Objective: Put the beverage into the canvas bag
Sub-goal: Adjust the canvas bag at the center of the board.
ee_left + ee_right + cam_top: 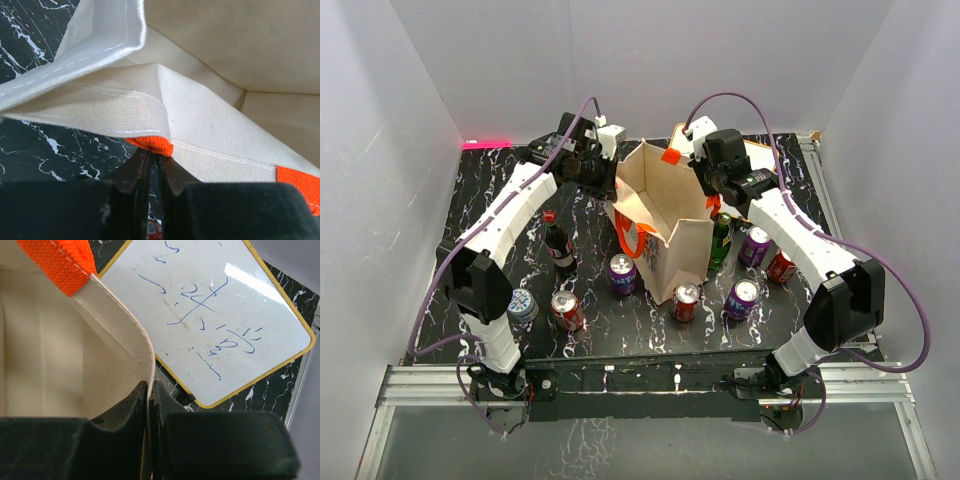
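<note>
The canvas bag (665, 235) stands open in the middle of the black marble table (600, 325). My left gripper (608, 180) is shut on its left rim; the left wrist view shows the jaws (154, 154) pinching an orange strap end (151, 144) at the beige hem (210, 120). My right gripper (703, 178) is shut on the right rim, and in the right wrist view the cloth edge (142, 347) runs between its closed jaws (150, 386). Beverages stand around the bag, held by neither gripper: a dark bottle (558, 245), a green bottle (720, 240), a purple can (622, 272).
More cans stand along the front: red (567, 310), red (685, 301), purple (741, 298), purple (756, 245), red (780, 267), pale blue (522, 305). A yellow-framed whiteboard (215, 315) lies behind the bag at the back right. White walls enclose the table.
</note>
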`<action>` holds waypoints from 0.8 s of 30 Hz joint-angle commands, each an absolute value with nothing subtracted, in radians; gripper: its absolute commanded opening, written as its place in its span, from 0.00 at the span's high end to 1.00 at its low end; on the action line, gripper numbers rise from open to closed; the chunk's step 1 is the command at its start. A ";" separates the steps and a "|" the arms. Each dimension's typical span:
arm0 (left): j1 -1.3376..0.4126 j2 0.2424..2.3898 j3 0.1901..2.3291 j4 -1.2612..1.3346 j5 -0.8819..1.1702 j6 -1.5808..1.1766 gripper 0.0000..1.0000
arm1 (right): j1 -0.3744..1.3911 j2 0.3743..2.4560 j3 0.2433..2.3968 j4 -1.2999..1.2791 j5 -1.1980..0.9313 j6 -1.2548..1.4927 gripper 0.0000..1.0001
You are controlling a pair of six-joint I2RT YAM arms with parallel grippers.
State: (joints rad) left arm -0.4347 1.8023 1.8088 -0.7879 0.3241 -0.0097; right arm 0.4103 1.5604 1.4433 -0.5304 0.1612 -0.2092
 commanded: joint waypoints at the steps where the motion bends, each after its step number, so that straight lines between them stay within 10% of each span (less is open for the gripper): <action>1: -0.429 1.744 1.862 -0.883 0.266 0.049 1.00 | 0.388 1.525 1.458 -0.467 0.268 -0.249 0.90; 15: -0.417 1.811 1.965 -1.022 0.435 0.113 1.00 | 0.382 1.510 1.436 -0.486 0.206 -0.302 0.86; 24: -0.419 1.823 1.876 -0.893 0.406 0.060 1.00 | 0.384 1.507 1.487 -0.593 -0.019 -0.308 0.54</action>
State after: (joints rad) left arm -0.4244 1.8244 1.8812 -0.9127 0.3916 0.0849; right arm 0.3931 1.5467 1.4418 -0.5613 0.0647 -0.2867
